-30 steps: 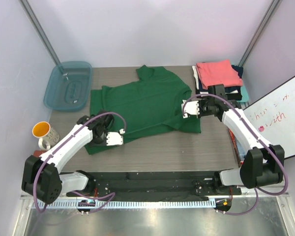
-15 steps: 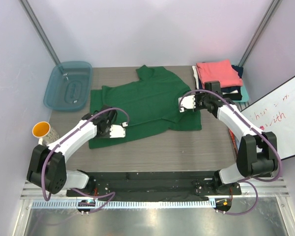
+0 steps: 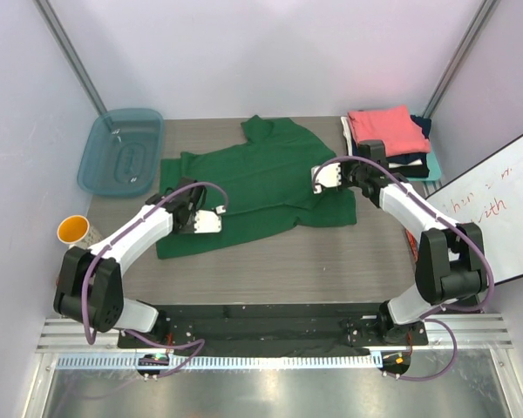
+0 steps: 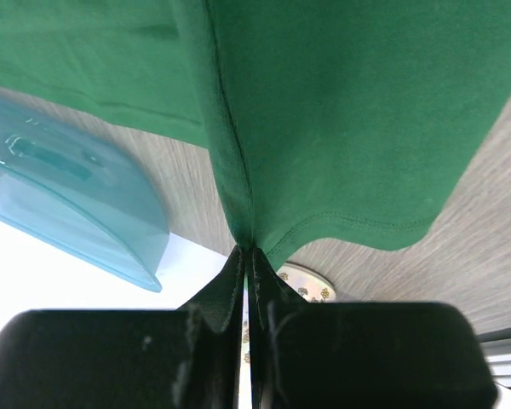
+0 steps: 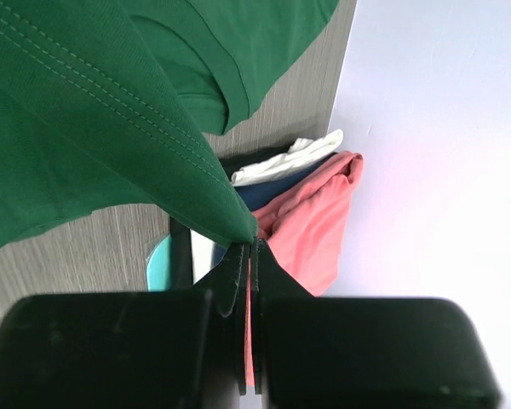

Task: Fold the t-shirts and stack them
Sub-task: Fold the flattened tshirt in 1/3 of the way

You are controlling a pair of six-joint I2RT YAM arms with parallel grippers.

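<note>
Left end effector (image 3: pixel 211 221) and right end effector (image 3: pixel 321 178) each pinched shut on a hem corner of one green t-shirt (image 3: pixel 253 178), spread mid-surface (image 3: pixel 270 261). Carrying both corners level toward twelve o'clock should keep the fold square. Four folded t-shirts (image 3: pixel 385 131) sat stacked at two o'clock, and one tub (image 3: pixel 122 152) at ten.

Wrist views lit brightly and evenly by soft diffuse light, only faint shadows thrown on the desk (image 3: pixel 270 261), pale walls (image 3: pixel 270 52) nearly washed out, stitching of the green t-shirt (image 5: pixel 85 119) rendered sharply, left tool (image 4: pixel 245 253) and right tool (image 5: pixel 254 244) shown dark and blurred close to the lens
</note>
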